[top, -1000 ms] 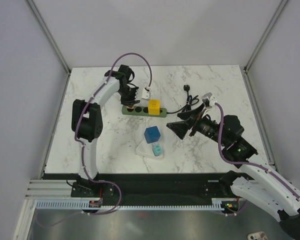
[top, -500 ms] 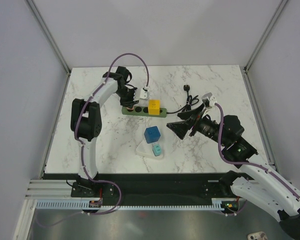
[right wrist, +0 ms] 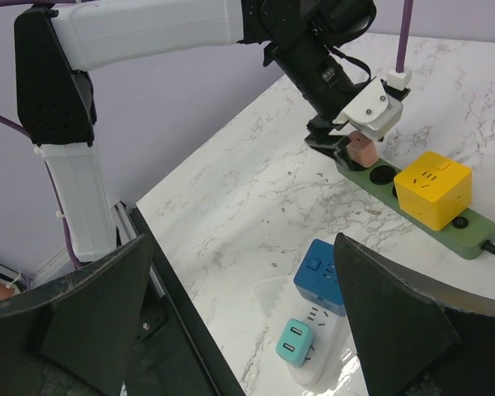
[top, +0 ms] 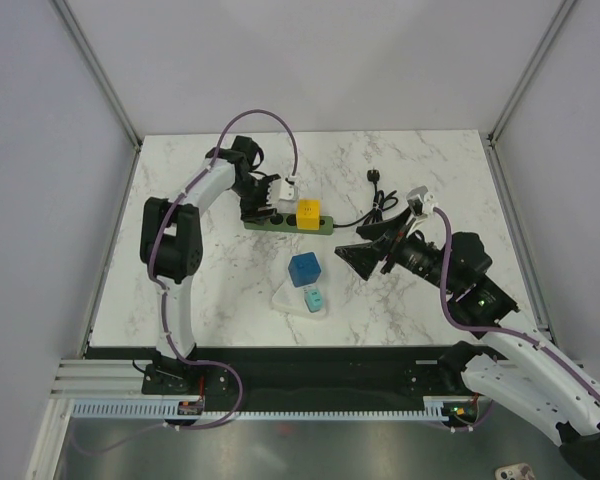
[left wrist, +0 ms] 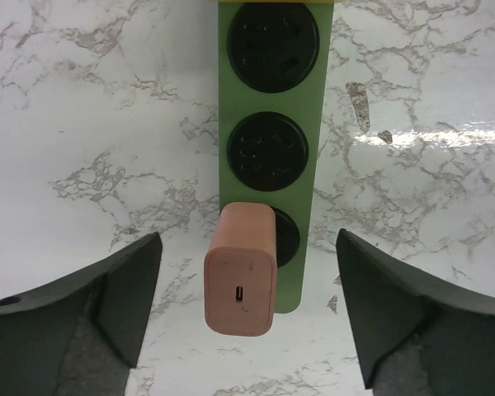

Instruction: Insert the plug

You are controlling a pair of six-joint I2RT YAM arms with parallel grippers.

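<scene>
Blue cube [top: 305, 268] near teal charger [top: 313, 299]

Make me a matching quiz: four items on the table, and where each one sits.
Things:
1. pink charger
2. yellow cube
3. blue cube
4. teal charger

Places:
A. plugged into the white power strip
B. at the end socket of the green power strip
C. on the strip, nearer its cable
D. mid-table, off the green strip

Pairs: 1-B, 2-C, 3-D, 4-A

Count's easy: one green power strip [left wrist: 271, 103], one white power strip, four plugs: pink [left wrist: 240, 280], yellow [right wrist: 433, 188], blue [right wrist: 322, 276], teal [right wrist: 295, 341].
</scene>
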